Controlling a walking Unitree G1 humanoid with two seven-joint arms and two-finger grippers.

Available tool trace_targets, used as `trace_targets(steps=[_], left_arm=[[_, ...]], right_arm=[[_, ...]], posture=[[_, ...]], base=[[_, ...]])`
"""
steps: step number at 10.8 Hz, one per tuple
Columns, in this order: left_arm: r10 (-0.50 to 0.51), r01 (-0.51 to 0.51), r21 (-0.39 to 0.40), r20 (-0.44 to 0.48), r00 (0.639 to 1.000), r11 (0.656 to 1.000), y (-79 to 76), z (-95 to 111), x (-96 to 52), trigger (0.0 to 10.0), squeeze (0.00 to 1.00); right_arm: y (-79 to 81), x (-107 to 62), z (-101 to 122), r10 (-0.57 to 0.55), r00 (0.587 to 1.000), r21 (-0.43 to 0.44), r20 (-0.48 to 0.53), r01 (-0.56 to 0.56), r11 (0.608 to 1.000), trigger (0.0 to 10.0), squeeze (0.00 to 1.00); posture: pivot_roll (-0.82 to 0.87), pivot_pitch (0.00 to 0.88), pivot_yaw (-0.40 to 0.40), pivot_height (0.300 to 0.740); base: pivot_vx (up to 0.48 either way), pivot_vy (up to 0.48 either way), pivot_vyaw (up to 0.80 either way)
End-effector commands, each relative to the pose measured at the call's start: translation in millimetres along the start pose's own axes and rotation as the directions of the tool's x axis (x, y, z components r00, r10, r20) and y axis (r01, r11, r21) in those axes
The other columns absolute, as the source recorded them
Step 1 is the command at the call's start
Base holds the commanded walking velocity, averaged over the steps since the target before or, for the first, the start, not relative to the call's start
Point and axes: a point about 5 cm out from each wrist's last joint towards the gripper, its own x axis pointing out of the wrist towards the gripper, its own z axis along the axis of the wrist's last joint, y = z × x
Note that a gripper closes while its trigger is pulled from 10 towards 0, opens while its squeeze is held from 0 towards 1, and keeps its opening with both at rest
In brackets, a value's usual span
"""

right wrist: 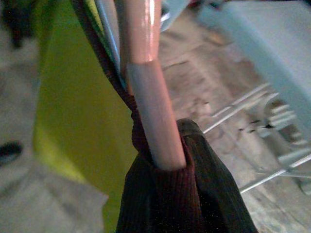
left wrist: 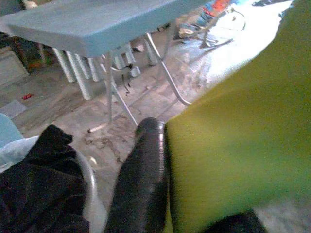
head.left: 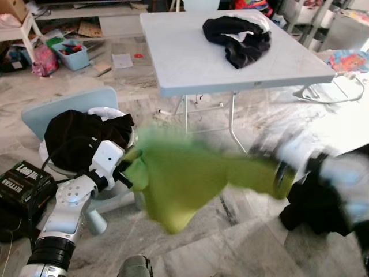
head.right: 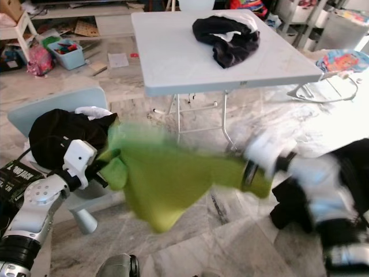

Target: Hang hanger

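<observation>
A green garment (head.left: 184, 179) stretches across the middle of the frame, blurred, held up between both arms. The left gripper (head.left: 128, 170), at lower left, is clamped on the cloth's left edge; in the left wrist view one black finger (left wrist: 143, 179) presses against the green fabric. At the right, the right gripper (head.left: 282, 176) meets the cloth's other end, too smeared to tell how its fingers stand. The right wrist view shows a pink hanger (right wrist: 146, 82) close up, its end tucked into dark ribbed cloth (right wrist: 184, 194), with the green fabric just beside it. A white table (head.left: 190, 63) stands at upper centre, behind the garment
</observation>
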Motion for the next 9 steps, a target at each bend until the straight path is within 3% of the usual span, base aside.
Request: trace_targets(steps=[1, 2, 4, 5, 6, 7, 9], left_arm=[[-0.050, 0.049, 0.053, 0.015, 0.999, 0.997, -4.2, 8.6, 2.9, 10.0, 1.00], [-0.090, 0.090, 0.117, -0.005, 0.996, 0.989, -11.3, 7.6, 2.6, 10.0, 1.00], [-0.137, 0.139, 0.119, -0.017, 0.990, 0.983, -17.5, 6.7, -0.3, 10.0, 1.00], [-0.213, 0.216, 0.131, -0.036, 0.976, 0.968, -22.8, 10.4, -1.4, 10.0, 1.00], [-0.233, 0.238, 0.160, -0.045, 0.971, 0.958, -23.3, 12.0, -1.2, 10.0, 0.92], [-0.224, 0.229, 0.161, -0.046, 0.973, 0.960, -21.1, 12.3, -0.5, 10.0, 0.00], [-0.209, 0.212, 0.142, -0.036, 0.977, 0.967, -19.1, 15.2, 1.4, 10.0, 0.00]], right_arm=[[-2.3, -3.7, -6.7, -0.017, 0.998, -0.086, -0.066, 0.011, 0.996, 10.0, 0.00], [-1.7, -3.9, -19.4, -0.058, 0.986, -0.104, -0.159, 0.042, 0.994, 10.0, 0.00], [2.9, -4.8, -26.5, -0.081, 0.980, -0.098, -0.179, 0.064, 0.993, 10.0, 0.00], [-2.9, -4.3, -32.1, -0.129, 0.969, -0.131, -0.210, 0.103, 0.986, 10.0, 0.00], [-12.5, -2.2, -32.6, -0.187, 0.955, -0.152, -0.229, 0.155, 0.976, 10.0, 0.00], [-17.7, -0.2, -31.0, -0.215, 0.949, -0.159, -0.232, 0.181, 0.971, 10.0, 0.00], [-23.1, 7.5, -23.5, -0.220, 0.955, -0.150, -0.196, 0.192, 0.970, 10.0, 0.00]], posture=[[-0.09, 0.000, -0.048, 0.740], [-0.09, 0.000, -0.046, 0.740], [-0.09, 0.000, -0.046, 0.740], [-0.09, 0.000, -0.046, 0.740], [-0.09, 0.000, -0.046, 0.740], [-0.09, 0.000, -0.046, 0.740], [-0.09, 0.000, -0.049, 0.740]], base=[[0.000, 0.000, 0.00], [0.000, 0.000, 0.00], [0.000, 0.000, 0.00], [0.000, 0.000, 0.00], [0.000, 0.000, 0.00], [0.000, 0.000, 0.00], [0.000, 0.000, 0.00]])
